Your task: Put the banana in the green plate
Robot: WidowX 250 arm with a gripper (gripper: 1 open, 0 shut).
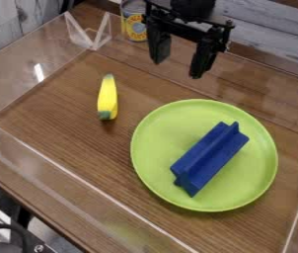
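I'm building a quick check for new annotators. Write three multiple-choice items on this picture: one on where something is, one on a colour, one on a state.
1. Where does the banana lie?
A. on the green plate
B. on the wooden table, left of the green plate
C. between the gripper's fingers

2. What colour is the long block on the green plate?
A. blue
B. red
C. yellow

3. How is the gripper?
A. shut on the banana
B. shut on the block
C. open, holding nothing

Key: 1 B, it rests on bare wood beside the rim; 2 A, the block is blue; 3 C, its fingers hang apart above the table.
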